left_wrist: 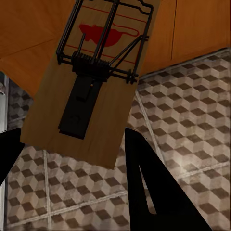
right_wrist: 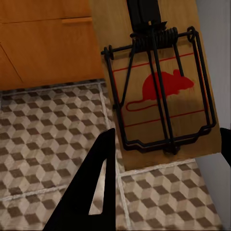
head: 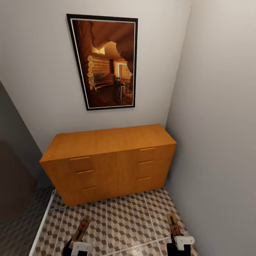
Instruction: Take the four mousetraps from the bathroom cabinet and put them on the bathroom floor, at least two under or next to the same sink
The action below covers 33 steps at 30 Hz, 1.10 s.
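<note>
Two mousetraps carried, one per pincer, facing the cabinet point(head: 110, 161).

Left pincer point(head: 79, 245) clamped on one mousetrap point(head: 81, 229), right pincer point(head: 182, 241) on the other mousetrap point(head: 173, 223); both boards above the bathroom floor point(head: 121, 220), just short of the cabinet front, long axes pointing toward the cabinet.

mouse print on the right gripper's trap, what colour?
Red, on the mousetrap; clearest in the right wrist view.

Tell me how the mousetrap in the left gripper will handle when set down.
The mousetrap looks like a flat wooden board, so probably stiff and light, unlikely to roll. Its raised wire frame could snag a finger. On the flat tiled floor it should rest stably.
</note>
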Available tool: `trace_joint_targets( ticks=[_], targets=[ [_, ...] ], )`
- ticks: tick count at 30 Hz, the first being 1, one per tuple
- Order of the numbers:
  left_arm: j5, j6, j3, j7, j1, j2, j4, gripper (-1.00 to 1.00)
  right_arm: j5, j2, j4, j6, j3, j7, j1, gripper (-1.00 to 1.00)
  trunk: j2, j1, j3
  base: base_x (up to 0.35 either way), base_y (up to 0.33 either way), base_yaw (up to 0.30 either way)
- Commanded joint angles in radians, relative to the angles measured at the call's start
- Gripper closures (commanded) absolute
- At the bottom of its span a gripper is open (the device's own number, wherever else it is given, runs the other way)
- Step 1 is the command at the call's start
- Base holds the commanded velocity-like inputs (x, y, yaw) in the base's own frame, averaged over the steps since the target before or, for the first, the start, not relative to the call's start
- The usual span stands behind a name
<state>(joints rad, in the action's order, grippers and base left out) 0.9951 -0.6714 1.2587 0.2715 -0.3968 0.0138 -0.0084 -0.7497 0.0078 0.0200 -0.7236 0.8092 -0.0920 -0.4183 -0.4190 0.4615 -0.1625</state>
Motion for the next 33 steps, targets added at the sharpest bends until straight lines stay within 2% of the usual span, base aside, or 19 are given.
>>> trace_joint_targets(
  ticks=[1, 17, 33],
  targets=[
    [-0.004, 0.001, 0.008, 0.014, -0.001, 0.0, 0.0, 1.0, -0.001, 0.0, 0.0, -0.001, 0.008, -0.009, -0.001, 1.0, -0.002, 0.0, -0.002, -0.289, 0.0, 0.0],
    [-0.004, 0.001, 0.008, 0.014, -0.001, 0.0, 0.0, 1.0, -0.002, 0.004, 0.0, -0.002, 0.008, -0.009, -0.001, 1.0, -0.002, 0.0, -0.002, -0.32, 0.0, 0.007],
    [-0.004, 0.001, 0.008, 0.014, -0.001, 0.0, 0.0, 1.0, -0.002, 0.003, 0.0, -0.002, 0.008, -0.009, -0.001, 1.0, -0.002, 0.0, -0.002, -0.029, 0.0, 0.26]
  ],
)
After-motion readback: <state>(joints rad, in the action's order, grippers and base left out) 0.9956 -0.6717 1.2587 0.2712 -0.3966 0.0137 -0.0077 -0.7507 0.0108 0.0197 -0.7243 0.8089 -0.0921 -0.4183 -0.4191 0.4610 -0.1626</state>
